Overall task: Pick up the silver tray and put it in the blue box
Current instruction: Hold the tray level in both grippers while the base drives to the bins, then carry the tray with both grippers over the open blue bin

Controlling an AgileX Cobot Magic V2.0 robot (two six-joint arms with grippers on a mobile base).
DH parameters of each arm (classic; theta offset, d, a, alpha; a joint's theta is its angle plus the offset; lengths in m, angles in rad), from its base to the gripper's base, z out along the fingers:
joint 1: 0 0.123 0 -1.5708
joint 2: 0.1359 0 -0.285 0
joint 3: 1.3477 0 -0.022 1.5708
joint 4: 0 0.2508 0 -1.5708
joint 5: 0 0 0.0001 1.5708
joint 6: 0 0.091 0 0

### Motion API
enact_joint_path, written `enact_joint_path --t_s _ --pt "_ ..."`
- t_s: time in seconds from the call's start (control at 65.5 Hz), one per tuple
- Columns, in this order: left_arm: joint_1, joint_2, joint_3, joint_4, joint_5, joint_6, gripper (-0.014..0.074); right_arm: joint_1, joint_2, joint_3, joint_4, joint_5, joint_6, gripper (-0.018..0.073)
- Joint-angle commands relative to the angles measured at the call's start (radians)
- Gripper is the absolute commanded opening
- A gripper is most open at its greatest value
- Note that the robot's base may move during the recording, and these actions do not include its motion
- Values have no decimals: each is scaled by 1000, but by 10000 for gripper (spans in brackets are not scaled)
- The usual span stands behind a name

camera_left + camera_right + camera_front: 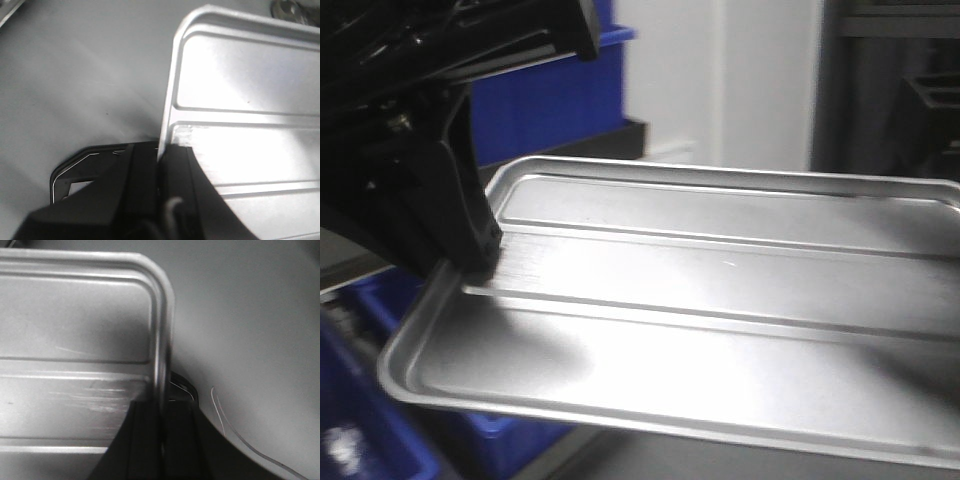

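The silver tray point(720, 300) is lifted off the surface and held by both of its short ends; in the front view it fills most of the frame, its right end lower and nearer than its left end, so it is tilted. Its two long ridges run from end to end across the recessed centre.

The left gripper point(475, 265) is at the tray's left short rim; in the left wrist view the left gripper point(161, 150) has its jaws almost fully closed, with only the thin rim of the silver tray point(240, 100) between them, one black finger on the inner side of the rim and one on the outer side. The right gripper point(162, 405) holds the opposite short rim of the silver tray point(75, 340) in the same way, jaws nearly together on the metal edge, close to a rounded corner.

Under the tray in both wrist views lies a plain grey surface point(75, 75); the tray does not touch it.

The blue box point(515, 440) shows only in part, below the tray's near left corner; a second blue container point(550, 100) stands beyond the tray's far left corner, partly behind the left arm.
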Motion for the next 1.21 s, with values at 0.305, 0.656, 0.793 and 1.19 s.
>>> enact_joint_path --t_s 0.305,0.656,0.793,1.19 --pt "6 -31 -22 93 85 -22 -104 -8 -16 -15 -87 198 -11 49" --pt "6 -31 -22 93 85 -22 -104 -8 -16 -15 -87 198 -11 49" --pt "6 -31 -22 93 85 -22 -104 -8 -16 -15 -87 198 -11 49" --pt "6 -31 -22 93 85 -22 -104 -8 -16 -15 -87 198 -11 49"
